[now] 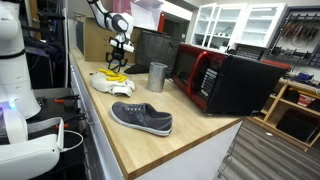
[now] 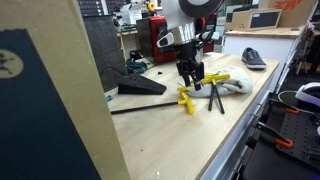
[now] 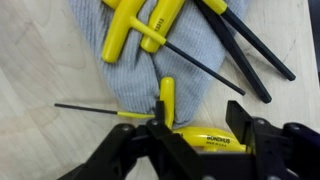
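My gripper (image 3: 197, 125) is open and hangs low over a yellow T-handle hex key (image 3: 205, 138) marked BONDHUS, which lies on the wooden counter between the two fingers. The thin shaft (image 3: 90, 108) of another, smaller yellow key runs off to the left. The marked key's stem points away from a grey cloth (image 3: 140, 75). Two more yellow T-handle keys (image 3: 135, 30) lie on the cloth, and black shafts of yellow-handled keys (image 3: 250, 50) lie beside it. In both exterior views the gripper (image 1: 117, 62) (image 2: 191, 80) stands just above the yellow key (image 2: 187, 98) near the cloth (image 1: 110, 84) (image 2: 235, 85).
A grey shoe (image 1: 141, 118) (image 2: 254, 59) lies on the counter (image 1: 190, 135). A metal cup (image 1: 157, 77) stands next to a red and black microwave (image 1: 225, 80). A black wedge-shaped object (image 2: 140, 87) lies past the long black shaft of a yellow T-handle key.
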You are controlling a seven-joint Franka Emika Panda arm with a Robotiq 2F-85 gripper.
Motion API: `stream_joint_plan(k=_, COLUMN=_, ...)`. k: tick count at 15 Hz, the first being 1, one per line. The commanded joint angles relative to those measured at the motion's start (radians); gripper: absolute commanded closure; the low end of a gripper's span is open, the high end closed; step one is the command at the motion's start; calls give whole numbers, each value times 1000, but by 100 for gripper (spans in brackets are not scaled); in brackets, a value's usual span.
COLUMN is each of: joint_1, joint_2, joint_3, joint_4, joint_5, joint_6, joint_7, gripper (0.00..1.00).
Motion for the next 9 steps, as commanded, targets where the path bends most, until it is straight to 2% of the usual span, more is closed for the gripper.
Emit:
stream_joint_plan(k=1, joint_1=2, joint_2=-11, joint_3=10, joint_4=-5, joint_5=19, joint_6=4, joint_7=32, gripper=65)
stream_joint_plan(k=2, joint_1=3, joint_2=-14, joint_3=11, joint_4=-9, joint_5=12, joint_6=11, joint_7=40, gripper=73)
stream_joint_plan(k=3, joint_1=6, joint_2=-17, joint_3=10, joint_4=-13, joint_5=-1, joint_6=23, joint_7=52, gripper=62)
stream_joint_plan(k=4, joint_1=8, joint_2=-18, joint_3=10, joint_4=-16, joint_5=-9, joint_6=33, joint_7=62, gripper=36)
stream_joint_plan(k=6, joint_1=13, joint_2=-17, joint_3=10, joint_4=-16, joint_5=-21, joint_6=45, joint_7=86, gripper=36)
stream_joint_plan(k=9, joint_1=20, joint_2=-16, joint_3=10, joint_4=-17, joint_5=-48, joint_6=71, joint_7=131, gripper=14)
